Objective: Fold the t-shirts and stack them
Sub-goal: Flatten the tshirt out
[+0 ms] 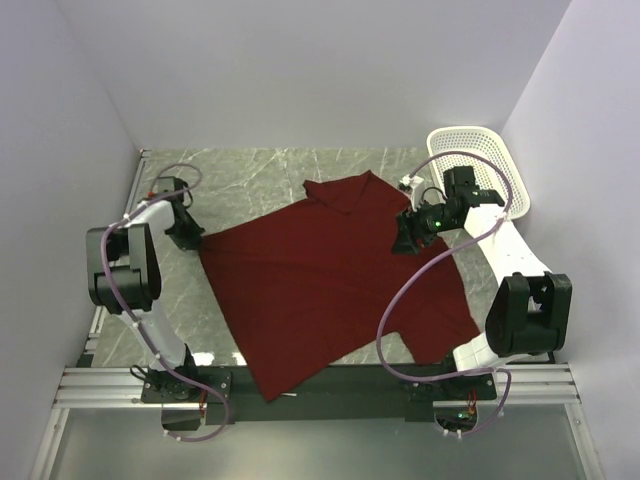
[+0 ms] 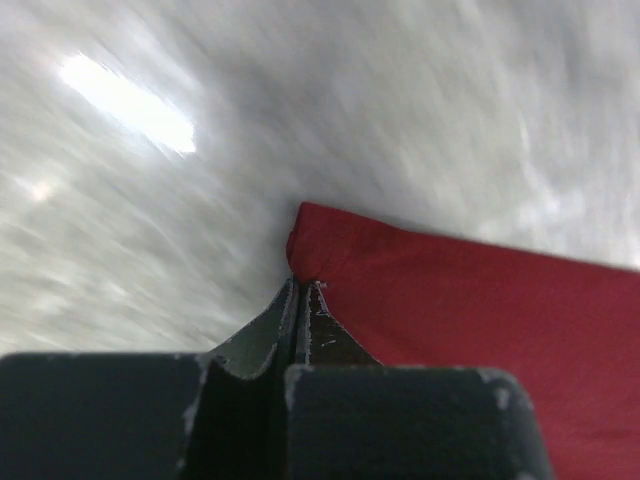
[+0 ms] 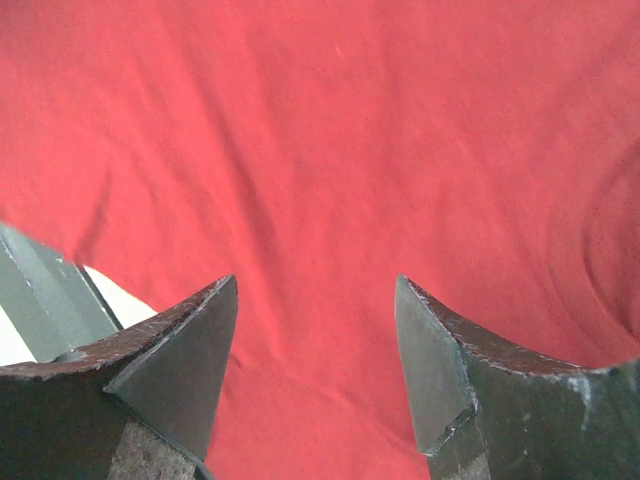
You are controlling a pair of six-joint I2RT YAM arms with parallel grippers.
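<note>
Pinching the left-hand corner of the dark red short-sleeved cotton t-shirt (image 1: 330, 290) with the left gripper (image 1: 193, 238), jaws pressed together on a small bunch of cloth right at the tips. Showing in the left wrist view as closed fingers (image 2: 320, 332) meeting that corner, with only blurred grey surface around. Lying spread out and mostly flat on the grey marble-patterned tabletop (image 1: 250, 170), turned at an angle, collar toward the right side, one lower corner reaching past the near edge between the two arm bases. Hovering over the shoulder area just beside the collar with the right gripper (image 1: 408, 238), jaws spread wide, only red fabric showing between them. Standing in the far right corner, beyond that arm: white perforated plastic basket (image 1: 500, 165), apart from the t-shirt.
</note>
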